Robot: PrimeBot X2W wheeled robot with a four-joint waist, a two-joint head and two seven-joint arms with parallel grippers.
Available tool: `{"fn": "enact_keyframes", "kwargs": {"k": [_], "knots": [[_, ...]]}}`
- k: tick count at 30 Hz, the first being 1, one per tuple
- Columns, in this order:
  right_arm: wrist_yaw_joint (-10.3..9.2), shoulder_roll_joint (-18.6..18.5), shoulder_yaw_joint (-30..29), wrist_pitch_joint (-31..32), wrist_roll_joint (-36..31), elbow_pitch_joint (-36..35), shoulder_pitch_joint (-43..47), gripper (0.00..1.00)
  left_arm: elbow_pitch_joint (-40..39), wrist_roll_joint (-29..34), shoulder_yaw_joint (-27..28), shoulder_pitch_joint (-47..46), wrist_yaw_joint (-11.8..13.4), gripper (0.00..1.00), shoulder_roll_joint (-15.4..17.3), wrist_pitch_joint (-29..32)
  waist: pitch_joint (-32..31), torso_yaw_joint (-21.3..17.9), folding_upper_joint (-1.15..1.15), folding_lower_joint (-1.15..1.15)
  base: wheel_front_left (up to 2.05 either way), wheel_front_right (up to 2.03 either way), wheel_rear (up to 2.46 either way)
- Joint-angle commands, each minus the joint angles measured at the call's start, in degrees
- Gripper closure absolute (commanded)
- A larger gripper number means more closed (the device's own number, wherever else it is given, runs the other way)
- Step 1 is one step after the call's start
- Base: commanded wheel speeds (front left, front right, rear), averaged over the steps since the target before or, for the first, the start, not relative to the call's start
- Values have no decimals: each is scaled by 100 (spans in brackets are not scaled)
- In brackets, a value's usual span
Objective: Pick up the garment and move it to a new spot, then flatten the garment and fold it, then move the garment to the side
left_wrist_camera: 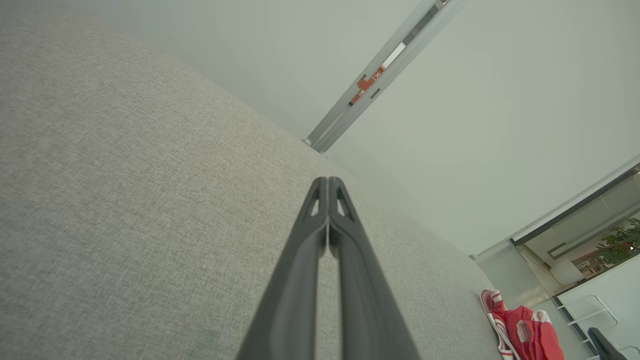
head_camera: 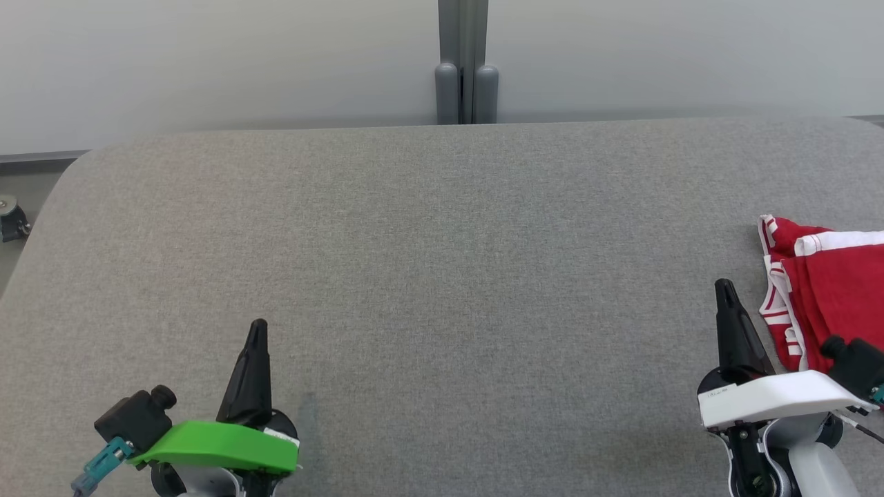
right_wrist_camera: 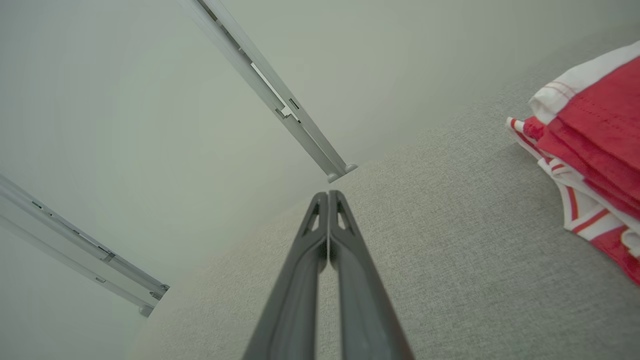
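We see our left gripper [head_camera: 257, 326] at the lower left of the head view. Its two dark fingers are pressed together into a single point with nothing between them. The left wrist view confirms this: the fingers meet at their tips and hold nothing. A green cover [head_camera: 221, 445] sits on the wrist behind them.

Our right gripper [head_camera: 723, 284] stands at the lower right of the head view, also pinched tight and empty, with a white cover [head_camera: 773, 397] at its base. In the right wrist view its tips touch in the middle of the frame.

Both grippers are above the grey fabric surface [head_camera: 442, 276], which spreads across most of the head view.

The garment [head_camera: 836, 297], red with white bands and stripes, lies folded at the right edge of the head view. It is just beside the right gripper and partly cut off by the frame. It shows at the right edge of the right wrist view and small in the lower right corner of the left wrist view, well apart from the left gripper.

Beyond the surface we see a pale wall [head_camera: 207, 62] with a grey post [head_camera: 466, 62] at top centre. A caster [head_camera: 10, 221] sits at the far left edge.
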Motion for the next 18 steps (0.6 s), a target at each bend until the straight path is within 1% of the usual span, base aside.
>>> {"fn": "enact_keyframes", "kwargs": {"k": [1,18], "knots": [[-2,-46,-21,49,237,-40,-148,100,-53,-216,68,-189,-16,100,39,38,-5,-4,0,0,0,0,0],[-3,-74,-78,358,1535,142,-216,100,52,-1361,322,-251,-28,100,77,341,-48,-44,0,0,0,0,0]]}}
